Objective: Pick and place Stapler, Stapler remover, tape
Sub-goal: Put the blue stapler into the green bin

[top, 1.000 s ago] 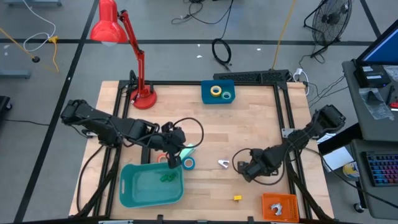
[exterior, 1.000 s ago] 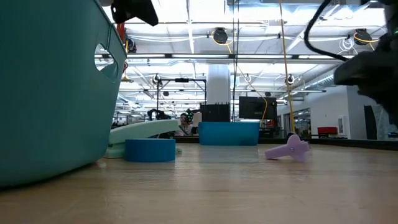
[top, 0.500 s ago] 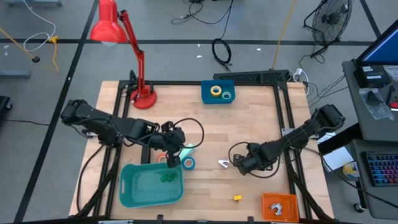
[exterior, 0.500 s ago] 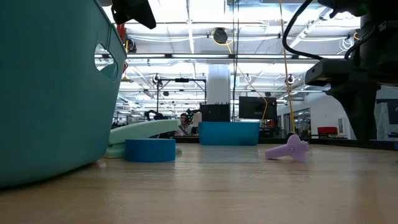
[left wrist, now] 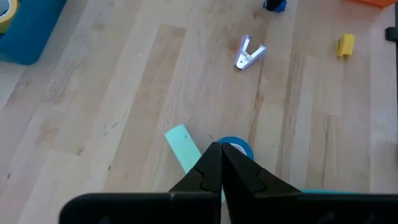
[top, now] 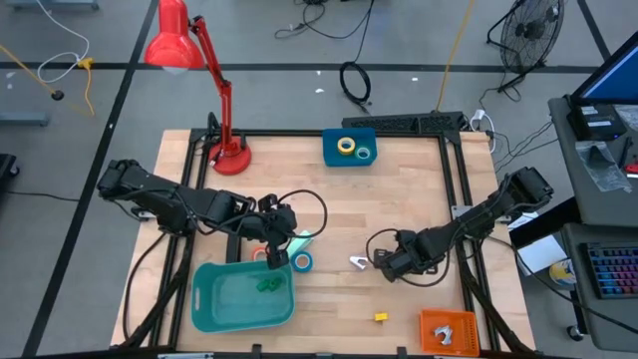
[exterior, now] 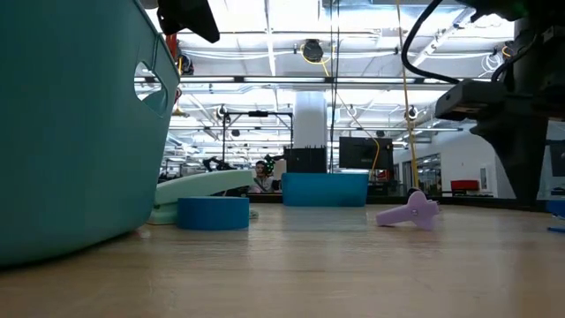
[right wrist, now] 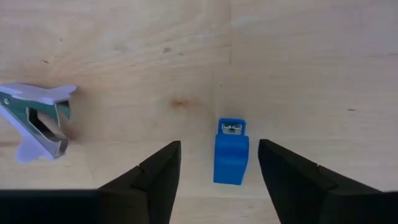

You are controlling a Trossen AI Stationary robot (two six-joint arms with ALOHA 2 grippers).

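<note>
1. The right arm is covering the small blue stapler (right wrist: 231,160) in the high view, lower right.
2. The right gripper (right wrist: 217,163) is standing spread around that stapler; the lilac staple remover (right wrist: 37,119) is lying beside it, at the wrist view's left edge.
3. The left gripper (left wrist: 220,163) is pressed together above the blue tape roll (left wrist: 237,148), lower centre.

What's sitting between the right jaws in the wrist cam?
A small blue stapler lies on the bare wood between the open jaws of the right gripper, untouched. The staple remover lies off to one side, outside them.
</note>
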